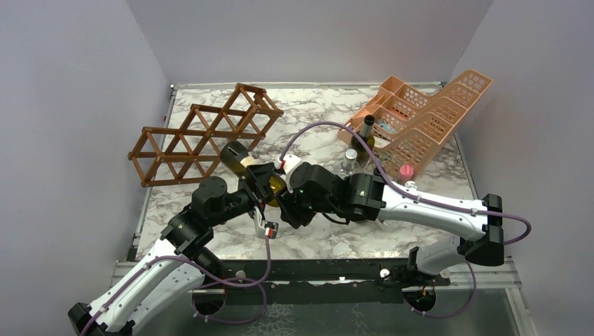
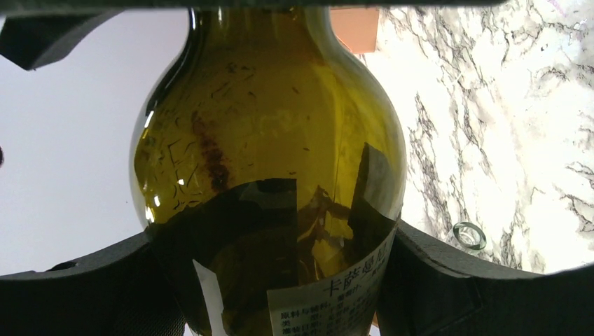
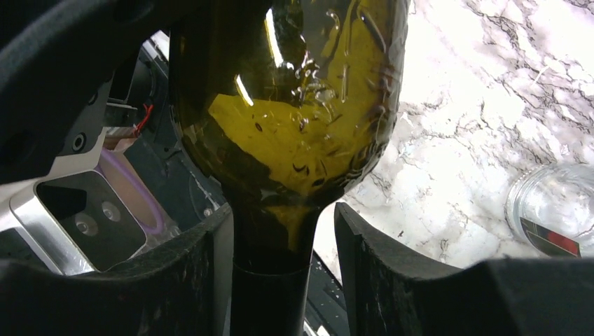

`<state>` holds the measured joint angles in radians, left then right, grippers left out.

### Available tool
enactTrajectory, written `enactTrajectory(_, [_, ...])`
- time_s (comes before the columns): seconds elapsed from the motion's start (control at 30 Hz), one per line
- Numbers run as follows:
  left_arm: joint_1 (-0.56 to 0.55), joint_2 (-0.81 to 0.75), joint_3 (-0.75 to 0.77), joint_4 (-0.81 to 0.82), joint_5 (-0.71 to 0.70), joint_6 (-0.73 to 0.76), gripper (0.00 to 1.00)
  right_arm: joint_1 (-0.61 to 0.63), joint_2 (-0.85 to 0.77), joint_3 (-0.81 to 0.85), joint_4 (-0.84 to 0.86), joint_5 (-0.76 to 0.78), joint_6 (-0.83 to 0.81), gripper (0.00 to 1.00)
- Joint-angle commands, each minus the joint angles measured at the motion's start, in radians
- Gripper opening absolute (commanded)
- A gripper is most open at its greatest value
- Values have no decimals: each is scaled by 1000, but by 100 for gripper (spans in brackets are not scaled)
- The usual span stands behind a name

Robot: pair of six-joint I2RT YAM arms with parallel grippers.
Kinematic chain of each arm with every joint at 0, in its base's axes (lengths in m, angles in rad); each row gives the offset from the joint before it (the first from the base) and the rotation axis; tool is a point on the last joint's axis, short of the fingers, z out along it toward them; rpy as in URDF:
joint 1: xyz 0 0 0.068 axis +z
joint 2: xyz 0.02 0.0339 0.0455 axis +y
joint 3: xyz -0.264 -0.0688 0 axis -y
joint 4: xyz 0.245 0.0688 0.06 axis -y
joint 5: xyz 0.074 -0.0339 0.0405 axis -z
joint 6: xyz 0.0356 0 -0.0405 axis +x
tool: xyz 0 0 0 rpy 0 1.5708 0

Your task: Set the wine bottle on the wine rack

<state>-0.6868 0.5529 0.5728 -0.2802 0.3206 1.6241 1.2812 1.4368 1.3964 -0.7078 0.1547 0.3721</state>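
The wine bottle, olive-green glass with a white label, lies tilted above the marble table, base toward the wine rack. The rack is a brown wooden lattice at the back left. My left gripper is shut on the bottle's body, with fingers pressed on both sides at the label. My right gripper straddles the dark neck of the bottle. One of its fingers touches the neck, while a gap shows at the other, so it is open.
A peach plastic basket rack leans at the back right. In front of it stand another dark bottle, a clear glass jar and a pink-capped item. The jar also shows in the right wrist view.
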Motion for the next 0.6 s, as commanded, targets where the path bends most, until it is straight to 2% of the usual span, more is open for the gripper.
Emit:
enactTrajectory(0.0, [1,-18,5,88,-15,59,0,4,28,9,32,8,1,54])
enactTrajectory(0.2, [-1,-12,11,88,-10,55,0,3,41,7,58,15,-1,50])
enactTrajectory(0.4, [-1,-11,15,87,-5,40,0,4,33,-15,74,21,10,32])
enactTrajectory(0.47, [0,-8,14,87,-8,40,0,4,34,-21,76,16,14,32])
enactTrajectory(0.57, [0,-7,15,88,-5,38,0,4,41,-23,74,16,20,38])
